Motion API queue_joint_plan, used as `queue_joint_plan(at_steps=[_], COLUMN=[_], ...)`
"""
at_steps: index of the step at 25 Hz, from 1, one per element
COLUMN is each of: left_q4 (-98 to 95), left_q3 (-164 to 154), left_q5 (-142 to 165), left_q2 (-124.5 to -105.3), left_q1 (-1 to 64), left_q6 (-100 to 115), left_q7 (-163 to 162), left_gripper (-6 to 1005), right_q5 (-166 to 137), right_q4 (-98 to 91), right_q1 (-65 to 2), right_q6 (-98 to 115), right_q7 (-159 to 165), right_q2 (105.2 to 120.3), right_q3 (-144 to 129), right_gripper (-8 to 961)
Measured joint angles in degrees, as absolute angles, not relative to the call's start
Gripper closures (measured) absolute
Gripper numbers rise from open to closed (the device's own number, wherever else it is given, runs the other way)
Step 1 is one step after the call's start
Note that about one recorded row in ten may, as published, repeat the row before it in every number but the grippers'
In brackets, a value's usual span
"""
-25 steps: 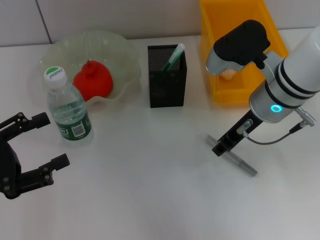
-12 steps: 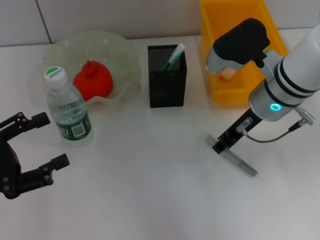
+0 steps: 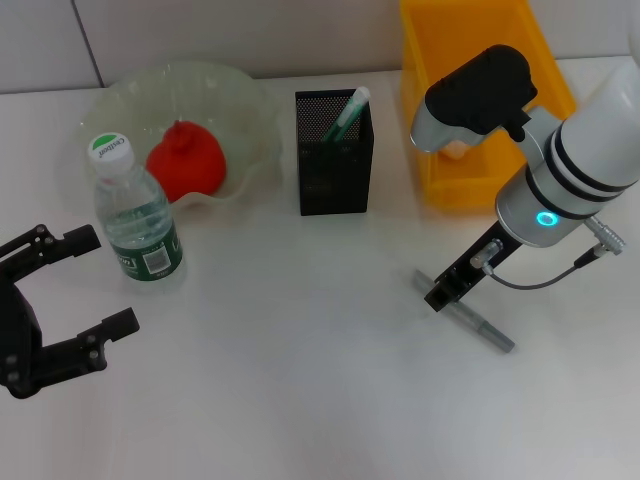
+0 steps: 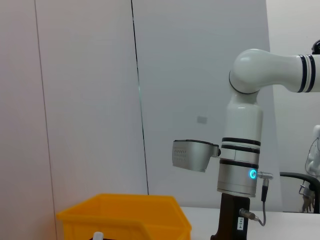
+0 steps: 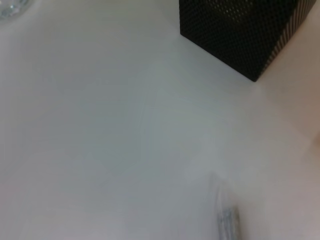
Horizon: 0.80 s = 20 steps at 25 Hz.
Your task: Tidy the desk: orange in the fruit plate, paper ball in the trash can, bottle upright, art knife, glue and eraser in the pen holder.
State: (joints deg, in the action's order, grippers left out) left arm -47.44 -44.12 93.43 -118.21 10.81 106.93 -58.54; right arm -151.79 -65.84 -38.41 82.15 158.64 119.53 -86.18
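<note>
The orange [image 3: 186,165] lies in the pale-green fruit plate [image 3: 250,110] at the back left. In front of the plate the bottle [image 3: 135,215] stands upright. A green-and-white glue stick [image 3: 348,115] leans inside the black mesh pen holder [image 3: 334,165]. Part of the white paper ball [image 3: 456,148] shows in the yellow trash can [image 3: 478,40]. The grey art knife [image 3: 478,322] lies flat on the table at the right, and my right gripper [image 3: 441,296] is down at its far end. My left gripper [image 3: 108,280] is open and empty, near the front left. The eraser is out of view.
The right arm's white forearm [image 3: 570,170] reaches over the trash can's front edge. The right wrist view shows a corner of the pen holder [image 5: 245,35] and the knife's end [image 5: 227,222] on the white tabletop [image 3: 300,350].
The right arm's forearm has edged very slightly left while its gripper stays at the art knife. The left arm and all objects are unchanged.
</note>
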Motion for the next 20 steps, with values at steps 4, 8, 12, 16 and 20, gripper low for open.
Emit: queue_joint_plan(at_steps=[4, 8, 12, 16, 20], left_q4=[-47.44, -47.44, -47.46, -47.46, -47.53], left_q3=[-44.12, -44.12, -44.12, -44.12, -44.12], left_q5=[93.42, 93.38, 93.33, 93.19, 93.11], left_q2=[-118.21, -118.21, -118.21, -118.21, -118.19], left_q1=[10.81, 10.81, 10.81, 10.81, 10.81], left_q6=[107.03, 107.05, 107.05, 107.05, 107.05], left_q7=[-58.54, -58.54, -58.54, -58.54, -58.54], left_gripper=[167, 167, 167, 167, 168], right_q5=[-151.79, -151.79, -151.79, -151.79, -151.78], right_q4=[-65.52, -64.99, -63.88, -63.82, -64.12], right_q1=[-38.49, -38.62, -39.08, -39.14, -39.18], right_q6=[81.98, 81.67, 81.31, 81.21, 81.18], right_q7=[158.64, 158.82, 159.42, 159.46, 159.48], right_q2=[119.53, 119.53, 119.53, 119.53, 119.55], right_q3=[-86.21, -86.22, -86.41, -87.20, -87.80], right_gripper=[530, 552, 573, 595, 617])
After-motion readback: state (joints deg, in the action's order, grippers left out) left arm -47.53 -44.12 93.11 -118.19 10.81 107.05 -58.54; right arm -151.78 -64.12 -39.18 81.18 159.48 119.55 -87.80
